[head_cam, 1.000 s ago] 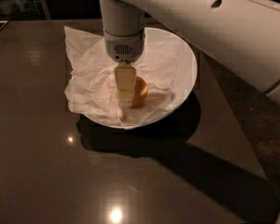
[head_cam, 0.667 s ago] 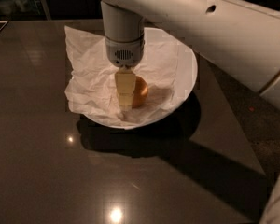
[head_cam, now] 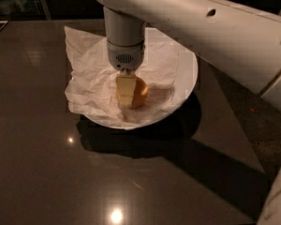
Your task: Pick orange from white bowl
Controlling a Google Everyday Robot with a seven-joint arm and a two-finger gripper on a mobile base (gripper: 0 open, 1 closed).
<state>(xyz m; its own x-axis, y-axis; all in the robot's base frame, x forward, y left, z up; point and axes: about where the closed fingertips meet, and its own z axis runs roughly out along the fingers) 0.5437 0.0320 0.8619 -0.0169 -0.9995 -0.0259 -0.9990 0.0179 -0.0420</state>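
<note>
End effector seen at the orange in the white bowl
Grip can't be told tbh; paper is crumpled left of the orange.

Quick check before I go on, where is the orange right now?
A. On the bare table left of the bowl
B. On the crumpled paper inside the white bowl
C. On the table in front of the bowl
B: the orange sits on the crumpled paper inside the white bowl, with the gripper down in the bowl against the orange.
</note>
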